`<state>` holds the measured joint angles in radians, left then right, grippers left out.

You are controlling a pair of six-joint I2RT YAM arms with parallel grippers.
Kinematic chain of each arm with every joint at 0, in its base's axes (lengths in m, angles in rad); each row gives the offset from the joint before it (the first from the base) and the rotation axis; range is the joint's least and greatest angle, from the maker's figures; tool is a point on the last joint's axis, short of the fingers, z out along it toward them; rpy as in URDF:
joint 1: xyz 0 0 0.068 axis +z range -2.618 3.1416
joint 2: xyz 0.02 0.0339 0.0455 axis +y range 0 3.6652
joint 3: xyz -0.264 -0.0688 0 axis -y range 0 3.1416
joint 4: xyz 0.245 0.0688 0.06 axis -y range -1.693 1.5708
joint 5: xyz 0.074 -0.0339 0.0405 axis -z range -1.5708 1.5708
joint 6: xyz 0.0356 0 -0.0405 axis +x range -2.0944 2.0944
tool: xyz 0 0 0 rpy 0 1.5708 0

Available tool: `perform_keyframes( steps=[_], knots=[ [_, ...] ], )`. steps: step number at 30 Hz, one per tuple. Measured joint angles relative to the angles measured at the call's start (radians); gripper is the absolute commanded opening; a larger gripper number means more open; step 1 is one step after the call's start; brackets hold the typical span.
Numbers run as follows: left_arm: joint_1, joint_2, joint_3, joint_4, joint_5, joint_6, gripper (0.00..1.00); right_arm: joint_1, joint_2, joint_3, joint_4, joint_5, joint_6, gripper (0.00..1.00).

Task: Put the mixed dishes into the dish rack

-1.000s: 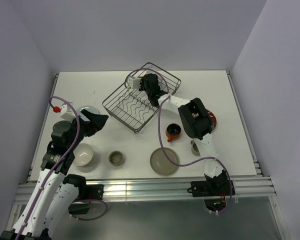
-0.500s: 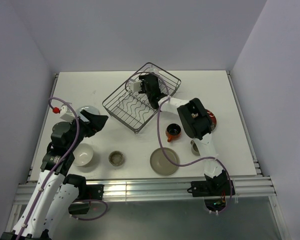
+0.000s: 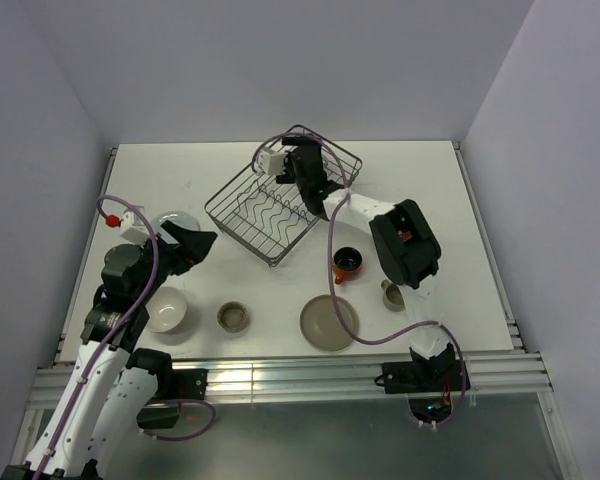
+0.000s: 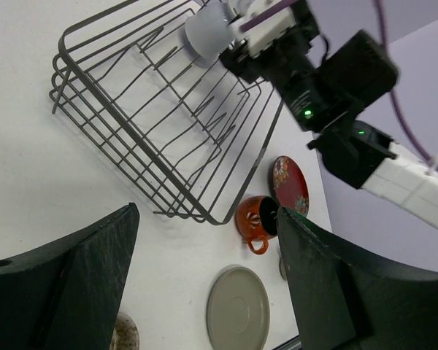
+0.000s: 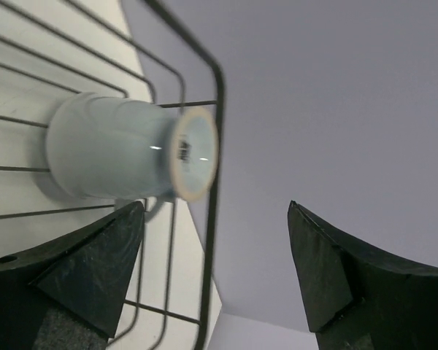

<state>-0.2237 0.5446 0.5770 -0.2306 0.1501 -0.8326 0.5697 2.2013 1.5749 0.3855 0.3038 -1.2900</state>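
Your right gripper (image 5: 212, 219) is spread; back straight off the top-centre blue-grey ceramic cup (image 5: 117, 149), clearing the dark wire dish rack (image 4: 131, 157).

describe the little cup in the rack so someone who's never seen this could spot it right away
Start at the dark wire dish rack at the back of the white table. At its far end a small pale blue-grey cup lies tipped on its side. It is the only dish inside the rack.

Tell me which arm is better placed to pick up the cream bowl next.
Left. The open left gripper is near the cream bowl on its side; the right gripper is far off, over the dish rack.
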Motion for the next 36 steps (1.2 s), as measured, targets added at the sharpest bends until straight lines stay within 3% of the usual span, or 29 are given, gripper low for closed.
perform_keyframes(
  steps=[10, 14, 18, 23, 27, 36],
  knots=[
    [0.0, 0.019, 0.049, -0.074, 0.034, 0.037, 0.83, 0.01, -0.267, 0.1, -0.357, -0.074, 0.253, 0.91],
    [0.0, 0.014, 0.082, -0.121, 0.039, 0.057, 0.83, -0.001, -0.375, 0.158, -0.613, -0.229, 0.414, 0.91],
    [0.0, -0.002, 0.091, -0.16, 0.04, 0.058, 0.83, -0.037, -0.5, 0.15, -0.826, -0.504, 0.573, 0.9],
    [0.0, 0.011, 0.091, -0.213, 0.016, 0.057, 0.83, -0.105, -0.727, -0.06, -0.933, -0.898, 0.755, 0.88],
    [0.001, 0.062, 0.091, -0.248, -0.017, 0.057, 0.84, -0.108, -0.852, -0.232, -0.944, -1.124, 0.871, 0.86],
    [0.008, 0.183, 0.107, -0.253, -0.039, 0.058, 0.83, -0.169, -0.981, -0.451, -0.946, -1.325, 0.977, 0.86]
  ],
)
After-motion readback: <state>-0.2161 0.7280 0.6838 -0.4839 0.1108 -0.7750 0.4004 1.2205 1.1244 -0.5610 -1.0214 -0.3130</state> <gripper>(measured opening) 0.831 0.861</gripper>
